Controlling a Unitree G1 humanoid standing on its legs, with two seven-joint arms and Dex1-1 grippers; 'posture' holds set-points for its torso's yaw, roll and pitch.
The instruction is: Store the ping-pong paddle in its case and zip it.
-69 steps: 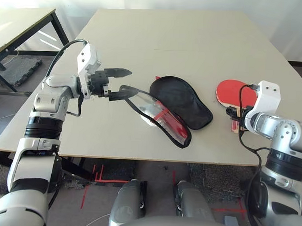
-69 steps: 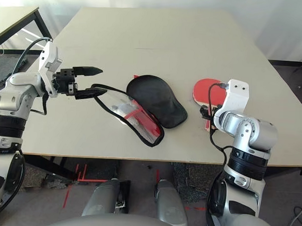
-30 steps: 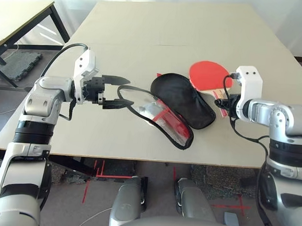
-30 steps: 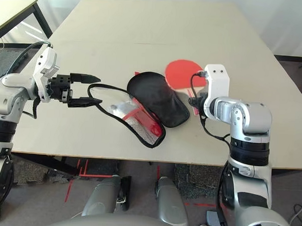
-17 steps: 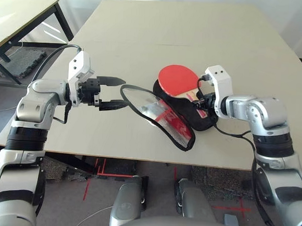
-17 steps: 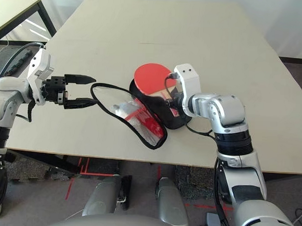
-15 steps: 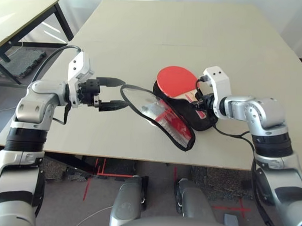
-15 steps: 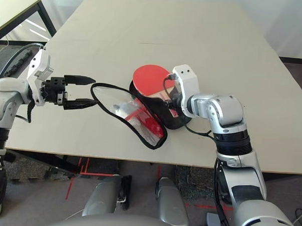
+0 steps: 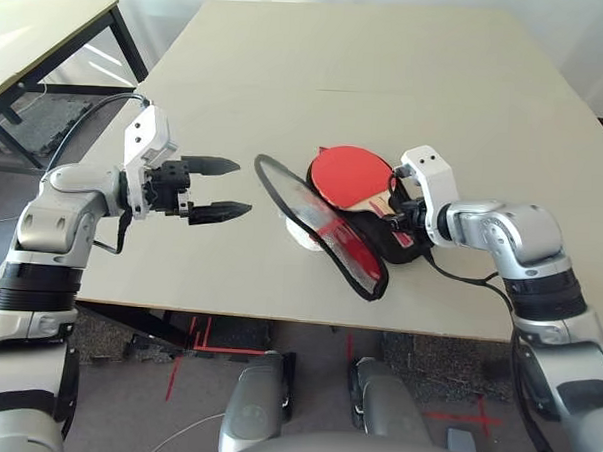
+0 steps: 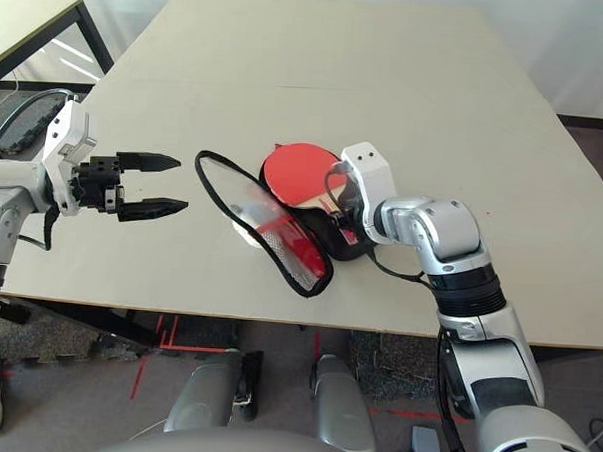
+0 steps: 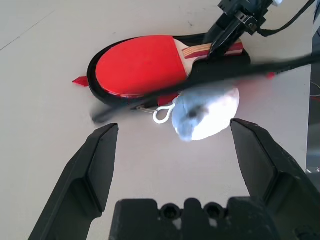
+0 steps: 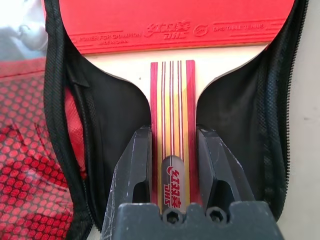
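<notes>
On your table (image 9: 408,81) the case (image 9: 333,230) lies open, its flap raised. The paddle (image 9: 349,175) rests inside, blade away from you, handle toward your right hand (image 12: 172,165), which grips it. "POWER FOR CHAMPION" marks the rubber. Your left hand (image 9: 223,189) is spread, empty.

A robotics test lab or workshop space, by the look of it: a large, plain beige worktable (image 9: 389,50) stood at the centre of the room, its bare top marked by nothing but a thin seam. To the left of that table stood a second bench (image 9: 50,25) of the same pale board on a black metal frame, with dark rubber matting (image 9: 31,124) on the floor beneath it. Below the near edge of the main table, red tape marks (image 9: 192,336) were stuck to a grey floor, the sort used to fix positions. Beyond the table's far side ran plain white walls (image 10: 550,37), brightly lit.
</notes>
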